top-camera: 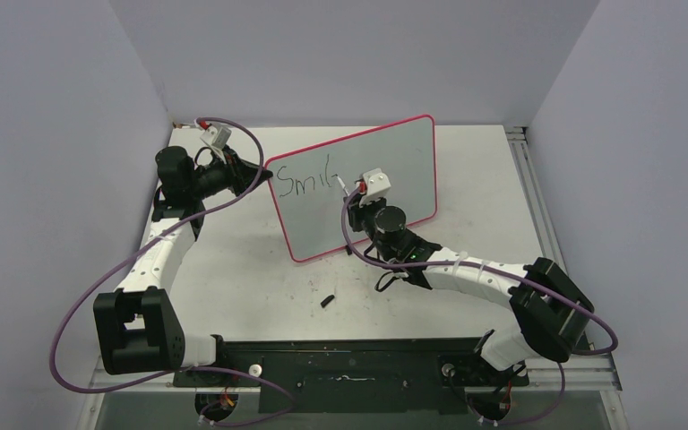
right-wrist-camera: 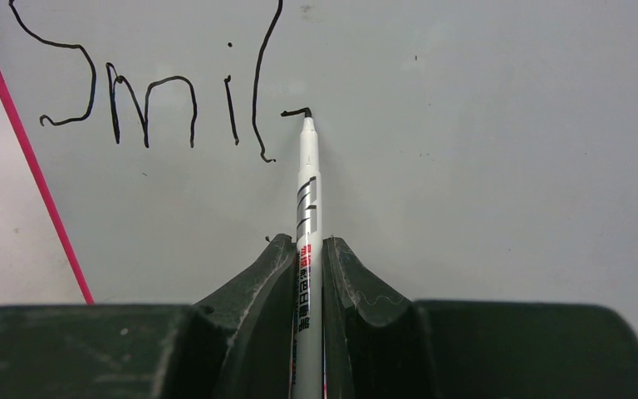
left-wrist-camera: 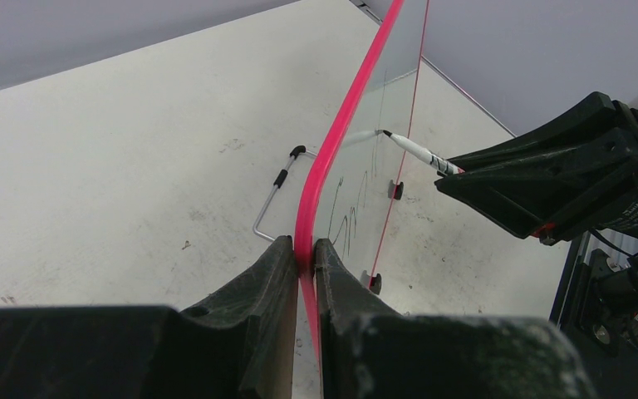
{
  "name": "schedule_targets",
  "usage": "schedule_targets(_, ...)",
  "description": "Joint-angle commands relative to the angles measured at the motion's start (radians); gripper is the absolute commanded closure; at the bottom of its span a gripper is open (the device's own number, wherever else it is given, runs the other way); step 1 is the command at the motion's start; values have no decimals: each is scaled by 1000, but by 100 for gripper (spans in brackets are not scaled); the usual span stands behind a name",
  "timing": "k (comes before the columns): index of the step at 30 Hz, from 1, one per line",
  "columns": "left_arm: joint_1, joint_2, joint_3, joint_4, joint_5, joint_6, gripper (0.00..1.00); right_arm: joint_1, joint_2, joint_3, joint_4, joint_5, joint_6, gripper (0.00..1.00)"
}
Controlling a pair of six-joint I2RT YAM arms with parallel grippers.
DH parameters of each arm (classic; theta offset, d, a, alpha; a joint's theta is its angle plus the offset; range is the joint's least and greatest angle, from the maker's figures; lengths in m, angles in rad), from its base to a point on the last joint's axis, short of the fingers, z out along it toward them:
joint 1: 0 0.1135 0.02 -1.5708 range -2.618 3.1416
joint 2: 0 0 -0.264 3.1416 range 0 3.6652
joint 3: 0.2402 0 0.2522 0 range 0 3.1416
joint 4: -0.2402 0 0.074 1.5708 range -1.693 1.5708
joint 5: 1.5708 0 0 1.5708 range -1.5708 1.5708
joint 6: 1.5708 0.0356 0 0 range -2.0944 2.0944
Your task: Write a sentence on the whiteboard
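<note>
The whiteboard stands tilted up on the table, pale face with a pink-red rim. Black letters "Smil" are written on it, with a short new stroke beside them. My left gripper is shut on the board's left edge; its jaws pinch the rim. My right gripper is shut on a white marker, and the tip touches the board just right of the "l". The marker also shows in the left wrist view.
A small black cap lies on the scuffed white table in front of the board. A wire stand props the board from behind. Grey walls close in the table at the back and sides.
</note>
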Motion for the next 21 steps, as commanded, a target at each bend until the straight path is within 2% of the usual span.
schedule_targets(1, 7, -29, 5, -9, 18, 21, 100, -17, -29, 31, 46, 31, -8, 95)
schedule_targets(21, 7, -29, 7, -7, 22, 20, 100, -7, 28, 73, 38, -36, -19, 95)
